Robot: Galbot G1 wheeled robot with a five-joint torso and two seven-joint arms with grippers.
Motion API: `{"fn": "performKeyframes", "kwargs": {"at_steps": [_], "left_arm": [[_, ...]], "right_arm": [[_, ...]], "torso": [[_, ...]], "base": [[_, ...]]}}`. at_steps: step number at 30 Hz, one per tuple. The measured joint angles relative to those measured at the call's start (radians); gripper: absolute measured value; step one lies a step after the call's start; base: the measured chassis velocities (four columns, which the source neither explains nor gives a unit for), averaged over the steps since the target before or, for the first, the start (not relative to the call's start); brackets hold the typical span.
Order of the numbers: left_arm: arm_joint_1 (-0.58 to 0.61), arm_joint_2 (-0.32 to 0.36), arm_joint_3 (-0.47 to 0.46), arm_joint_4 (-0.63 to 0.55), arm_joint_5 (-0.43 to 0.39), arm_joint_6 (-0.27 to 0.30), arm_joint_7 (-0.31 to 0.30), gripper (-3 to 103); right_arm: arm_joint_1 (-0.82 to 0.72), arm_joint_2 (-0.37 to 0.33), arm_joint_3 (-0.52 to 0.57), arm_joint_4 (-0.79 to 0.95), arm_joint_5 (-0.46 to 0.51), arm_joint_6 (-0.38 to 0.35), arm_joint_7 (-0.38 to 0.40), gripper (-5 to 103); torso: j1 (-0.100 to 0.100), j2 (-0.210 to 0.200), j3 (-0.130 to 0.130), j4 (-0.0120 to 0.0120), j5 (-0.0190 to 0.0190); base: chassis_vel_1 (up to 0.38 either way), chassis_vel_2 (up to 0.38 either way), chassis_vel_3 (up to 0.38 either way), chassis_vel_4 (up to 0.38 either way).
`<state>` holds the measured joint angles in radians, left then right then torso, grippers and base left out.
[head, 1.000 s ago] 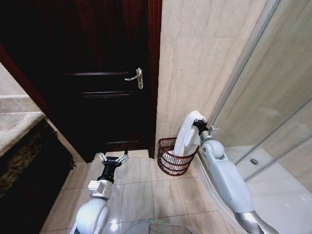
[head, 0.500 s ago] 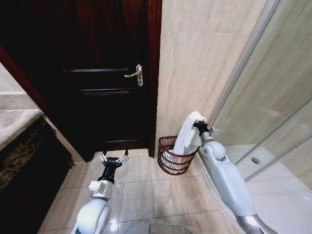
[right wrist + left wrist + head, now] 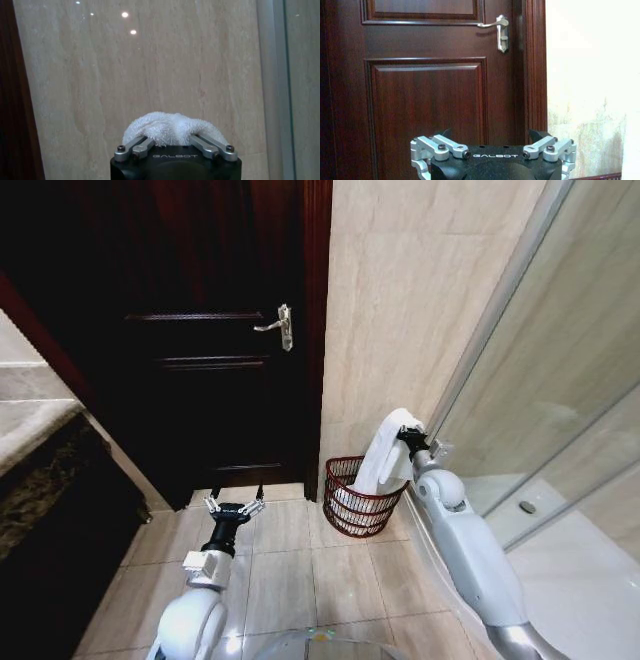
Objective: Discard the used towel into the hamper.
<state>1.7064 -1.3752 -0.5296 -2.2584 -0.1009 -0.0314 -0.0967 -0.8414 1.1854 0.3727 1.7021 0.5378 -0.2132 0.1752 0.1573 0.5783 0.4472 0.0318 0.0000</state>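
Observation:
A white towel (image 3: 384, 450) hangs from my right gripper (image 3: 406, 436), which is shut on its top fold. The towel's lower end reaches down inside the hamper (image 3: 352, 518), a dark reddish-brown open-weave basket standing on the floor against the tiled wall. In the right wrist view the towel (image 3: 170, 127) bulges up between the fingers of the right gripper (image 3: 172, 138), with the beige wall behind it. My left gripper (image 3: 232, 506) is held low over the floor tiles, left of the hamper, open and holding nothing. The left wrist view has it (image 3: 491, 133) facing the door.
A dark wooden door (image 3: 210, 360) with a silver lever handle (image 3: 276, 324) is shut, left of the hamper. A glass shower screen (image 3: 540, 380) and its raised base run along the right. A dark counter (image 3: 40, 480) stands at the left. Open floor tiles lie in front.
The door and handle sit slightly higher in the picture, so the camera has moved a little. The towel still hangs from the right gripper into the hamper; the left arm has stayed put.

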Motion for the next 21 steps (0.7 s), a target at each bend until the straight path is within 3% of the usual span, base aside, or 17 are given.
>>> {"fn": "performKeyframes", "kwargs": {"at_steps": [21], "left_arm": [[-0.002, -0.003, 0.004, 0.005, 0.000, 0.001, 0.001, 100]], "right_arm": [[0.006, 0.001, -0.009, 0.011, 0.000, -0.005, -0.001, 8]], "torso": [[-0.035, -0.087, -0.052, 0.0000, 0.0000]], "base": [[0.000, 0.000, 0.000, 0.000]]}}
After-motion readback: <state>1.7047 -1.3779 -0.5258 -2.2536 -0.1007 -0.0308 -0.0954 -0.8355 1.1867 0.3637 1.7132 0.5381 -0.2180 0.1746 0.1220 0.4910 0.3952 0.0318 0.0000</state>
